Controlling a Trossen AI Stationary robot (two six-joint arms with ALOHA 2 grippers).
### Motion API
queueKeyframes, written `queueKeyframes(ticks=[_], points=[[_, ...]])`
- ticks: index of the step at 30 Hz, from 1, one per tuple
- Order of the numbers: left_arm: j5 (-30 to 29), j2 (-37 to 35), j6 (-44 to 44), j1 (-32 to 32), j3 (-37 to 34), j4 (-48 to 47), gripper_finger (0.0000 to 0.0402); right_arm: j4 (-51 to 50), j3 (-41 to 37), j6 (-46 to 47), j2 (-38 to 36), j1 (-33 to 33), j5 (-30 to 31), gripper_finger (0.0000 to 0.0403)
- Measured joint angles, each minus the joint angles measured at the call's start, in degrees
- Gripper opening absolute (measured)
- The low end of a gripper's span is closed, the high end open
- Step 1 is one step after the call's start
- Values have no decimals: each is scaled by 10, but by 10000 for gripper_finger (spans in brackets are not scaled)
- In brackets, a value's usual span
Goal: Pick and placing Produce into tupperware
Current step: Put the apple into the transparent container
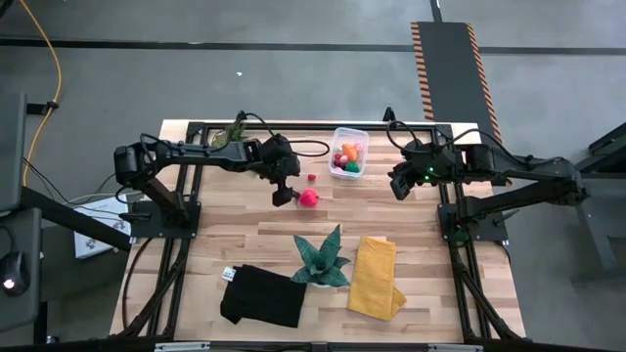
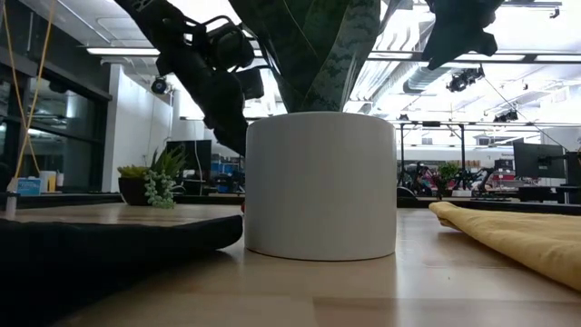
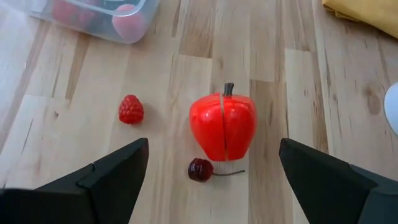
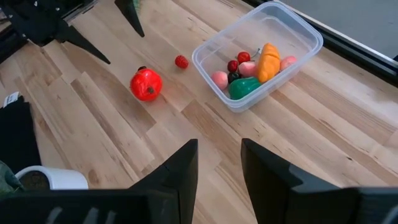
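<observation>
The clear tupperware (image 1: pixel 349 154) stands at the table's far side with several toy pieces in it: orange, green, pink, red and dark (image 4: pixel 252 68). On the wood near it lie a red apple-like toy (image 3: pixel 222 127), a small red berry (image 3: pixel 131 109) and a dark cherry (image 3: pixel 200 169). My left gripper (image 3: pixel 214 146) is open above the red toy, one finger on either side, touching nothing. It also shows in the high view (image 1: pixel 284 194). My right gripper (image 4: pixel 219 165) hangs open to the right of the tupperware, with nothing between its fingers.
A teal spiky plant in a white pot (image 1: pixel 321 259) stands at the near middle. A folded yellow cloth (image 1: pixel 376 277) lies to its right and a black cloth (image 1: pixel 262 296) to its left. A small leafy potted plant (image 1: pixel 232 132) sits at the far left edge.
</observation>
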Motion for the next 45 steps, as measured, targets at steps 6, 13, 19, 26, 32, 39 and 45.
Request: queueKeyframes(ticks=[6, 13, 19, 26, 32, 39, 45], points=[[0, 0, 16, 0, 0, 0, 349, 0, 0, 0, 0, 0, 0, 113], [4, 0, 65, 0, 0, 3, 349, 0, 0, 0, 0, 0, 7, 113], [4, 2, 102, 0, 0, 10, 349, 0, 0, 0, 0, 0, 17, 113], [5, 27, 101, -13, 1, 35, 349, 2, 0, 1, 0, 0, 25, 113], [0, 51, 101, -28, 1, 38, 349, 3, 0, 4, 0, 0, 26, 113], [-11, 80, 84, -30, 1, 56, 349, 3, 0, 4, 0, 0, 26, 113], [-11, 96, 69, -30, 0, 77, 349, 3, 0, 4, 0, 0, 26, 113]])
